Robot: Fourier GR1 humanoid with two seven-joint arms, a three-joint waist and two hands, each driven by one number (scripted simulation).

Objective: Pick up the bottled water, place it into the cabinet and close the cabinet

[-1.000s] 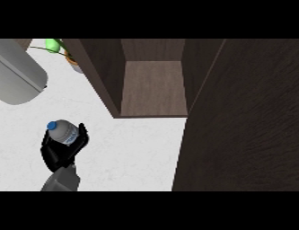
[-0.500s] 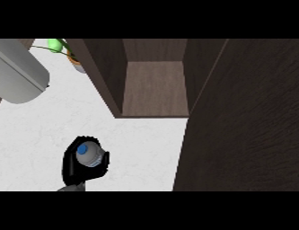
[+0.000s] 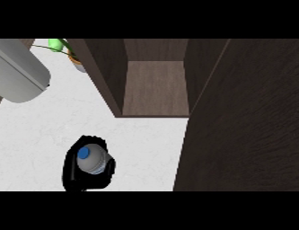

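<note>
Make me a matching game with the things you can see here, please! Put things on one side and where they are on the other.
Things:
1. bottled water
2. cabinet
3. potted plant
4. grey appliance

Places:
A. far end of the counter, top of the view
B. held in the black hand, near the bottom
C. upper left corner of the view
D. open, in the middle of the view

Pairs: 1-B, 2-D, 3-A, 4-C

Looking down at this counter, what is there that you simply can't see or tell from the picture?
- Bottled water, head view: lower body hidden by the hand curled round it.
- That hand's forearm: cut off by the lower edge, so which hand it is stays unclear.
- Cabinet interior: upper part out of view.
- Plant: cropped at the top.
</note>
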